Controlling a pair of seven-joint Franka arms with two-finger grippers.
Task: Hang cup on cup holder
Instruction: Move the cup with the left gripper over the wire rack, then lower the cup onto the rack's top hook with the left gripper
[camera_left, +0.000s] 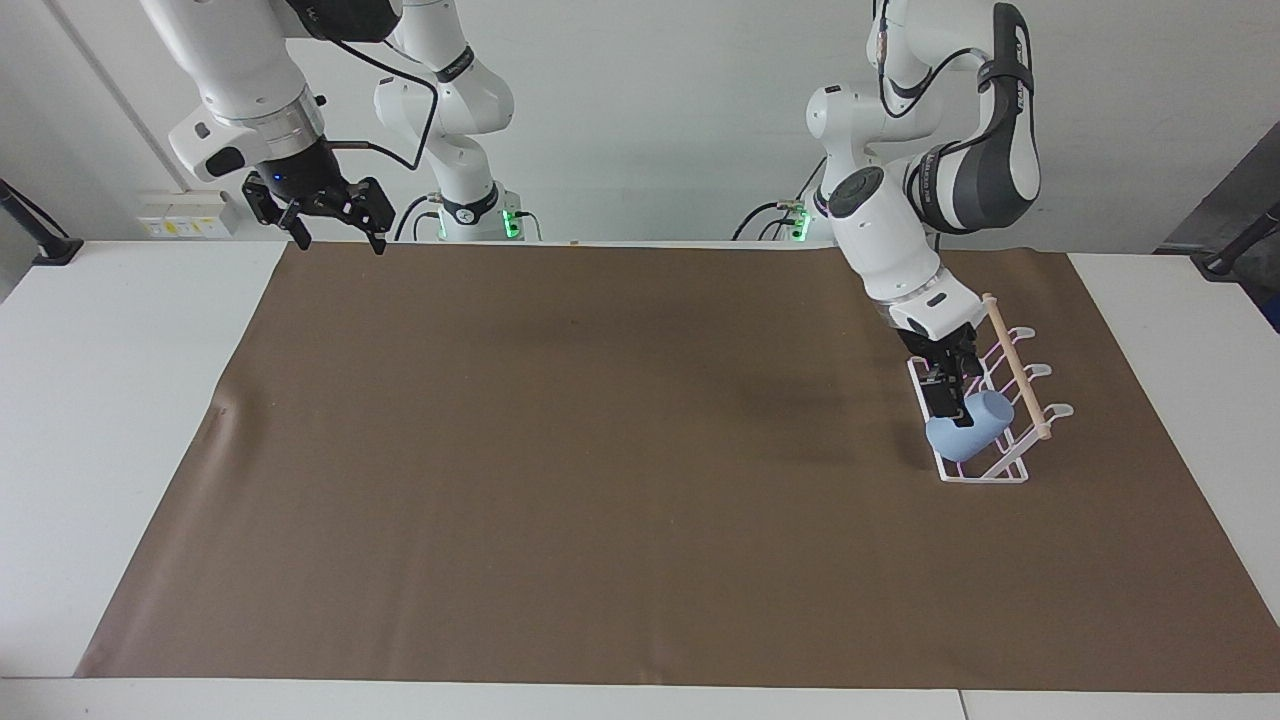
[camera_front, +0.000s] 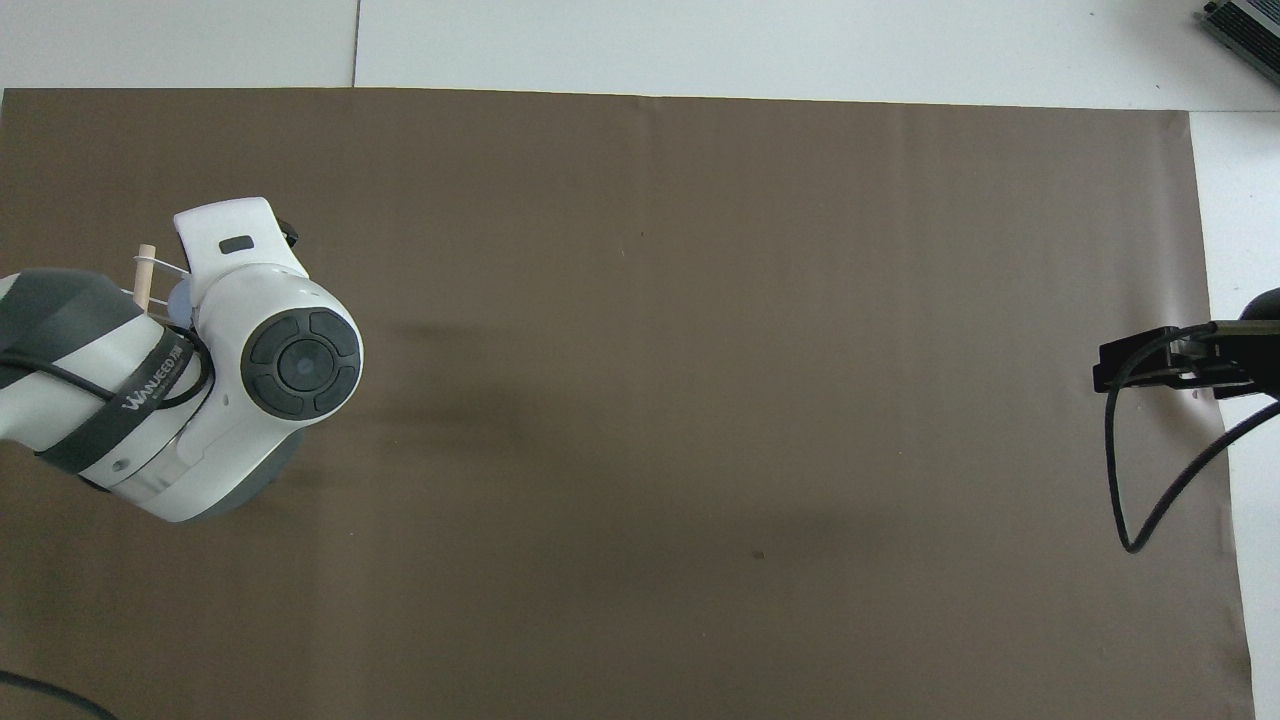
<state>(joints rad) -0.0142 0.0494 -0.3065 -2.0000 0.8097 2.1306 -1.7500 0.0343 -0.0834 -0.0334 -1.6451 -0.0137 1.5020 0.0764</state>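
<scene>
The light-blue cup (camera_left: 965, 430) lies tilted on the slanted prongs of the white wire cup holder (camera_left: 990, 470), toward the left arm's end of the table, just below the holder's wooden rod (camera_left: 1015, 365). My left gripper (camera_left: 950, 395) is open a little above the cup, moving away from it. In the overhead view the left arm covers nearly all of it; only a sliver of the cup (camera_front: 180, 298) and the rod's end (camera_front: 146, 270) show. My right gripper (camera_left: 335, 228) waits open and empty in the air over the mat's corner by its own base, and it also shows in the overhead view (camera_front: 1110, 365).
A brown mat (camera_left: 600, 480) covers most of the white table (camera_left: 110, 420). A black cable (camera_front: 1150, 480) hangs from the right gripper. A dark device corner (camera_front: 1245, 25) lies on the table's edge farthest from the robots.
</scene>
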